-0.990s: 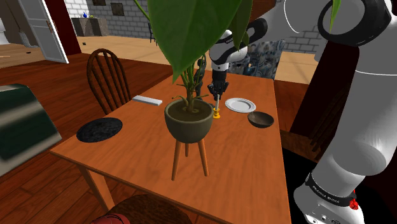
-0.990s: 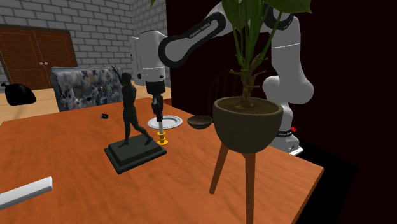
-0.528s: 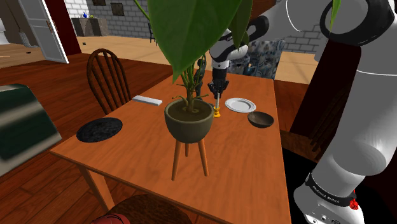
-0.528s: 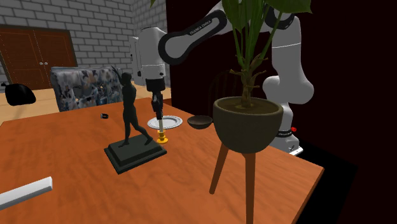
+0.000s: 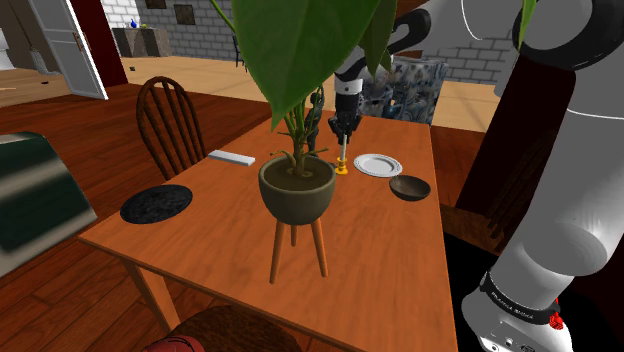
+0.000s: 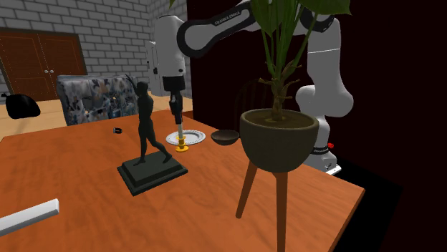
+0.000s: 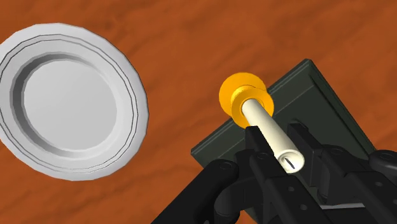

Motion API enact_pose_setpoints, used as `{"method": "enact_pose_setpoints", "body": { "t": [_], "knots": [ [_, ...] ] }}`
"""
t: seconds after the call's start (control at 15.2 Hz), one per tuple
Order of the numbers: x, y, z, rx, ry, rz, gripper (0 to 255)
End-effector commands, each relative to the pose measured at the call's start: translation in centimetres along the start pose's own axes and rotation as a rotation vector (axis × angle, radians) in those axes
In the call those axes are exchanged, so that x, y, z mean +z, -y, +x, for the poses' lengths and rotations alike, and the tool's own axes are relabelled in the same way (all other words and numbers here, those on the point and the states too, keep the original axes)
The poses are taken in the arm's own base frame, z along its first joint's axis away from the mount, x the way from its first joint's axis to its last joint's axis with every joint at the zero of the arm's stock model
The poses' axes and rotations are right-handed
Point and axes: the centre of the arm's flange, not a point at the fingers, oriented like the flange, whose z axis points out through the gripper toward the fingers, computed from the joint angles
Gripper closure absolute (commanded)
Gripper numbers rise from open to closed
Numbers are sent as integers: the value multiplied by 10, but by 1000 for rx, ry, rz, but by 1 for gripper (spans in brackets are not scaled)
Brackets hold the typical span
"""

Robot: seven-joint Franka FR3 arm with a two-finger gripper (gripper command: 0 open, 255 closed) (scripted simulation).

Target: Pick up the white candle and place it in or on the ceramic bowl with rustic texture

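Observation:
A white candle (image 7: 266, 124) in a golden round holder (image 7: 242, 95) hangs upright just above the table, clasped near its top by my black gripper (image 7: 276, 145). From the shoulder view the candle (image 5: 343, 160) hangs under the gripper (image 5: 342, 142), between the plant and a white plate. The dark brown bowl (image 5: 410, 187) sits on the table to the right of that plate, apart from the candle. In the second exterior view the candle (image 6: 180, 136) and gripper (image 6: 177, 122) are beside the dark statue, and the bowl (image 6: 225, 137) lies to their right.
A white plate (image 7: 67, 105) lies beside the candle. A dark figure statue (image 6: 147, 129) on a square base (image 7: 318, 102) stands close by. A large potted plant on wooden legs (image 5: 296, 190) stands mid-table. A black mat (image 5: 156, 204), a white bar (image 5: 231, 158) and a chair (image 5: 170, 125) are at the shoulder view's left.
The gripper has risen with the candle shut in it, so the golden holder has left the table surface. Nothing else has moved.

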Motion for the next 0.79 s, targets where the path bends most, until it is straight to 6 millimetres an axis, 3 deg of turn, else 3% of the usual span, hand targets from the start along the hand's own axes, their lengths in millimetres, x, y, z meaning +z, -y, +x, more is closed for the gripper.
{"method": "enact_pose_setpoints", "body": {
  "t": [0.0, 0.73],
  "knots": [
    [-11, 2, 0, 0, 0, 0, 255],
    [-69, 2, -2, 0, 0, 0, 255]
  ]
}}
